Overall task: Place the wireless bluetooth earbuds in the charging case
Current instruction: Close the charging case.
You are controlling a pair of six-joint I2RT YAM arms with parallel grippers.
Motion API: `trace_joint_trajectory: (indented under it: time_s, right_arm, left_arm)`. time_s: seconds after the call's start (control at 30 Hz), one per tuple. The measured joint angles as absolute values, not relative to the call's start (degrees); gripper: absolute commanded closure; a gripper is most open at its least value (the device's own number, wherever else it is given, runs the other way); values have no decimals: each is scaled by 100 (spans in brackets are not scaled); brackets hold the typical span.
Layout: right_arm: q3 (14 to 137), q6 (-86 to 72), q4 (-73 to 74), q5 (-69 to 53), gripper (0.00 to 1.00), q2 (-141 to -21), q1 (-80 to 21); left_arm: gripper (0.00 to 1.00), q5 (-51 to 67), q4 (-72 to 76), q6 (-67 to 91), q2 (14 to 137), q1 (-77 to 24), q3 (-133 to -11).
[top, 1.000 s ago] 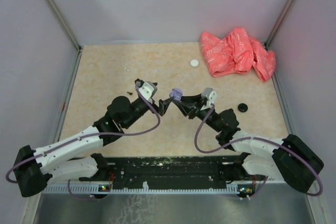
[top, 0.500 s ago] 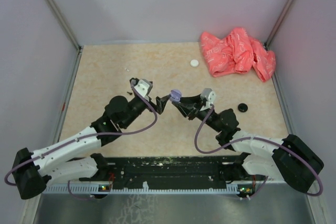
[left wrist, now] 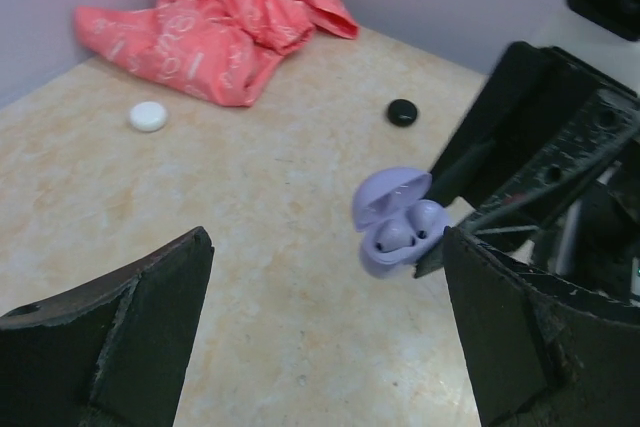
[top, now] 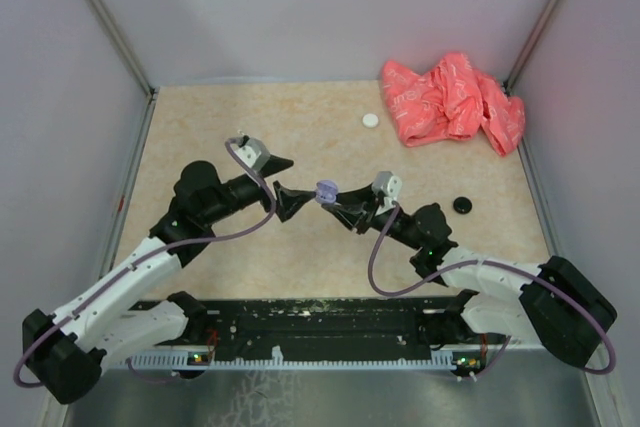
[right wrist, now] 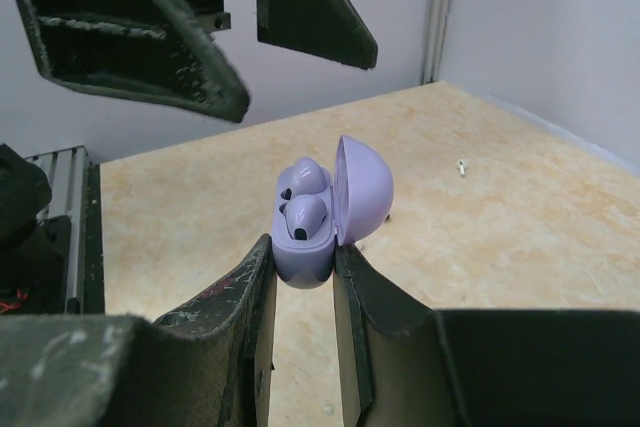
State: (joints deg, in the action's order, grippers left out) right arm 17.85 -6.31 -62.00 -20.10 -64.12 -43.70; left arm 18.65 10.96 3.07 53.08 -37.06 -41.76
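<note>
A lavender charging case (right wrist: 308,252) with its lid (right wrist: 364,190) flipped open is held above the table, my right gripper (right wrist: 303,259) shut on its base. Two pale purple earbuds (right wrist: 305,215) sit in its wells, also seen in the left wrist view as earbuds (left wrist: 396,239) inside the case (left wrist: 385,259). In the top view the case (top: 325,192) hangs mid-table. My left gripper (top: 292,183) stands open just left of it, nothing between its fingers (left wrist: 150,297). A tiny white earbud (right wrist: 461,165) lies on the table farther off.
A crumpled red bag (top: 455,97) fills the far right corner. A white round case (top: 371,120) lies near the back, and a black round case (top: 462,204) lies right of my right arm. Pale walls close in the table on three sides.
My left gripper has moved slightly left, still close to the case, and its jaws have spread wider. The right gripper has shifted slightly left with the case still in it.
</note>
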Motion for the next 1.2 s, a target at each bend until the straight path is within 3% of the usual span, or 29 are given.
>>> trace_joint_trajectory:
  time_s: [0.4,1.2]
  right_arm:
    - [2064,-539,-6064,-2681,100,-6412,-4370]
    - [2082,-582,-6254,-2751,100,-6560,-4370]
  left_arm:
    - [1,4158,991,303,5876,-3551,-4534]
    - [9,5577,1581,434,6108,-3514,-4528]
